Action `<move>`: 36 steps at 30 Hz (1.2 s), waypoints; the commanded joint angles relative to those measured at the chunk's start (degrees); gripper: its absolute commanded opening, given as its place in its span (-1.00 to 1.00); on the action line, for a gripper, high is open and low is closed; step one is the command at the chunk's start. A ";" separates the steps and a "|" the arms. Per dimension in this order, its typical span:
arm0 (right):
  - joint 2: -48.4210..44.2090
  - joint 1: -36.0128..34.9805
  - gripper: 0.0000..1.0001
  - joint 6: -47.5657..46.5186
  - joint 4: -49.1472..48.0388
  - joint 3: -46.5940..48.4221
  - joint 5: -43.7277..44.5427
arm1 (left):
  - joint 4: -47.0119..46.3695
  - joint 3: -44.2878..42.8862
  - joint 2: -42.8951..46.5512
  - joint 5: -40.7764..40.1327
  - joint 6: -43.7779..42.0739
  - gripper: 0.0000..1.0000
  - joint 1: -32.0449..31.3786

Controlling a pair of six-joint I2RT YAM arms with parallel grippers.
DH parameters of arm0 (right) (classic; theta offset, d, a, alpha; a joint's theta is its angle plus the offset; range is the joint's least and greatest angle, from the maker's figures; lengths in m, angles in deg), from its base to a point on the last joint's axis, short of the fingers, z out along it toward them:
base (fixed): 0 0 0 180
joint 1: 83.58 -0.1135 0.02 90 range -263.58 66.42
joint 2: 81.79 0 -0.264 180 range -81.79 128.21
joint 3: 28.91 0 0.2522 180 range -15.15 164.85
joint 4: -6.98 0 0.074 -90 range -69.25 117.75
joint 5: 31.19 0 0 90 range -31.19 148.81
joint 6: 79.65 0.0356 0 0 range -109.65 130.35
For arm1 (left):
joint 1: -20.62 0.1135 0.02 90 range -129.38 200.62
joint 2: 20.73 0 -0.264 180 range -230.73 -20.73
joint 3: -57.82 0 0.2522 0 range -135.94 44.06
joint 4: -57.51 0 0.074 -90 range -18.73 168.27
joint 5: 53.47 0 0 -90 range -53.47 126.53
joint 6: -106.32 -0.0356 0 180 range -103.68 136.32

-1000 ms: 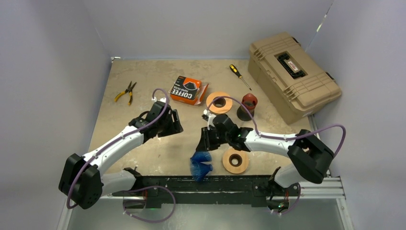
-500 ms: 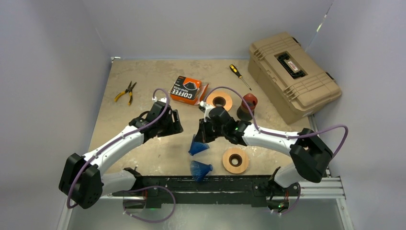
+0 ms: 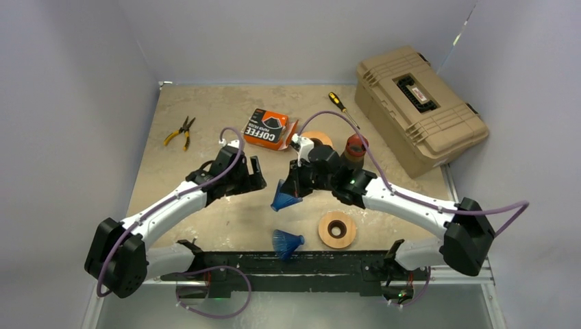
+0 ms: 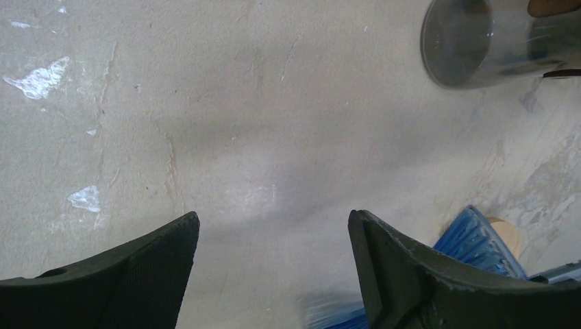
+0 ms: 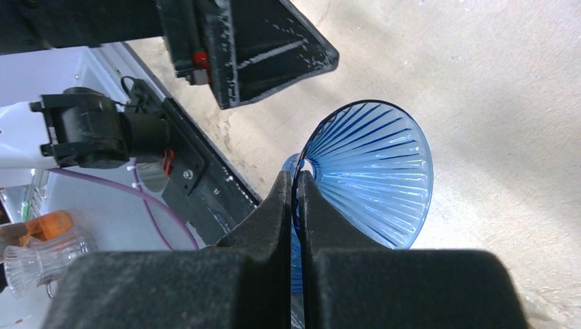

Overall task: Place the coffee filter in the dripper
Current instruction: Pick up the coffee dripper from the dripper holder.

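Note:
My right gripper [image 3: 291, 186] is shut on the rim of a blue ribbed dripper [image 3: 283, 199], holding it tilted above the table's middle. The right wrist view shows the fingers pinching its thin wall [image 5: 373, 181]. A second blue dripper [image 3: 286, 243] lies on its side near the front edge. My left gripper [image 3: 255, 179] hovers open and empty just left of the held dripper; the blue cone [image 4: 479, 236] shows beside its right finger. No loose coffee filter is in view, only an orange filter box [image 3: 266, 128] marked COFFEE.
A wooden ring [image 3: 337, 229] lies at the front right and another [image 3: 319, 140] behind my right arm, next to a red object [image 3: 356, 145]. Pliers [image 3: 180, 131] lie at the back left. A screwdriver [image 3: 342, 110] and a tan case [image 3: 419, 106] are at the back right.
My right gripper shut on one blue dripper, lifted it off the other and carried it toward the table's middle. The left gripper opened wider.

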 commanded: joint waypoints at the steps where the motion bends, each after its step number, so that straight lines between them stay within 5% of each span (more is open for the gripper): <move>1: -4.17 -0.20 -1.00 -1.38 0.04 2.86 1.77 | -4.59 0.88 0.11 1.31 0.29 0.65 0.51; 13: -8.34 -0.11 -1.00 -3.36 2.28 6.02 1.64 | -7.91 2.41 7.95 0.00 1.23 0.98 1.96; 36: -2.32 7.59 -1.00 -14.93 18.83 27.44 12.33 | 5.12 -7.06 9.36 -17.57 -16.29 0.98 2.09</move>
